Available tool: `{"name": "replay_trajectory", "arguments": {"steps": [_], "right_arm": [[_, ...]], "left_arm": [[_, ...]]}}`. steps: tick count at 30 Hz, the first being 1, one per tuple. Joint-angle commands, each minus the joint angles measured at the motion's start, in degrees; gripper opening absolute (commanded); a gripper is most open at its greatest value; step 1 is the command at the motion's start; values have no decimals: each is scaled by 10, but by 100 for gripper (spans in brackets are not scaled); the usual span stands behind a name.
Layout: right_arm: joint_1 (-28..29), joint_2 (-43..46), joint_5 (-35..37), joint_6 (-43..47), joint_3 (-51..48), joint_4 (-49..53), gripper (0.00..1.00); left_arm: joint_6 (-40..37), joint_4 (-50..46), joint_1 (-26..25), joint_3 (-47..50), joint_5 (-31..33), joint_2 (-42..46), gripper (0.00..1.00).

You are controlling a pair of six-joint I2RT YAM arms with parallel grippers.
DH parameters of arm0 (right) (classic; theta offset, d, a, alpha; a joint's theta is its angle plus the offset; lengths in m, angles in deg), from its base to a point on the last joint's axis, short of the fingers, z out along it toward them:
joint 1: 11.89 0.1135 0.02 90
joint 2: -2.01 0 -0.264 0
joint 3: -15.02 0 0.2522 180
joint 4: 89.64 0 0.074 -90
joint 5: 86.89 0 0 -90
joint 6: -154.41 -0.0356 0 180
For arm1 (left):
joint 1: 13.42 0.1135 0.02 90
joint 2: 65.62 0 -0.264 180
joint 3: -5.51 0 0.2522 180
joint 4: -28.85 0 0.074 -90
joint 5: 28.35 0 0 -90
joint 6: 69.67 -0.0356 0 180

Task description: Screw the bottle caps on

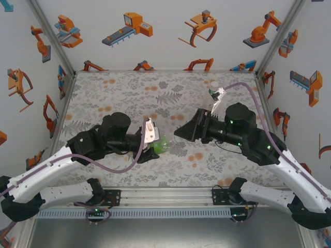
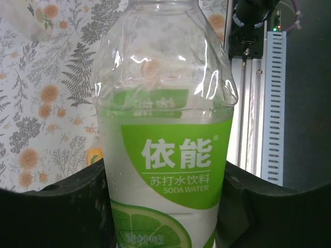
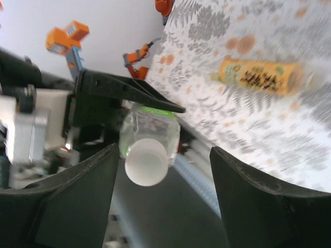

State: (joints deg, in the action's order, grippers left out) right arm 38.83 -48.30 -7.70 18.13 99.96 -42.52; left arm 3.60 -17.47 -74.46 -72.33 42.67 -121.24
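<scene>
Left wrist view: left gripper (image 2: 164,196) clamps the soda water bottle (image 2: 165,119) across its green label, between its 2 dark fingers.
Right wrist view: white cap (image 3: 146,165) sits on that bottle's neck. The right gripper (image 3: 164,155) stands wide, 1 finger on each side, clear of the cap.
Cap risk: I cannot tell how far it is threaded. If it is merely perched, a tilt could drop it.
Grip risk: the thin wall may buckle, letting the bottle twist under torque.
Farther off: amber bottle (image 3: 261,76) stands upright on the floral table (image 3: 289,150).
</scene>
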Motion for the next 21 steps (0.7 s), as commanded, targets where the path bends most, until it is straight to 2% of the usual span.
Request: {"name": "replay_trajectory", "arguments": {"steps": [1, 8, 13, 15, 21], "right_arm": [[1, 16, -46, 218, 9, -44, 64], [2, -3, -239, 501, 62, 13, 63], [2, 3, -348, 663, 62, 33, 60], [2, 5, -356, 696, 59, 34, 59], [2, -5, -342, 712, 56, 29, 52]], "left_arm": [[-7, 11, 0, 4, -32, 10, 0], [-15, 9, -3, 6, -60, 13, 0], [-16, 10, -6, 4, -76, 13, 0], [-17, 10, -7, 3, -77, 13, 0], [-18, 11, -9, 3, -79, 13, 0]]}}
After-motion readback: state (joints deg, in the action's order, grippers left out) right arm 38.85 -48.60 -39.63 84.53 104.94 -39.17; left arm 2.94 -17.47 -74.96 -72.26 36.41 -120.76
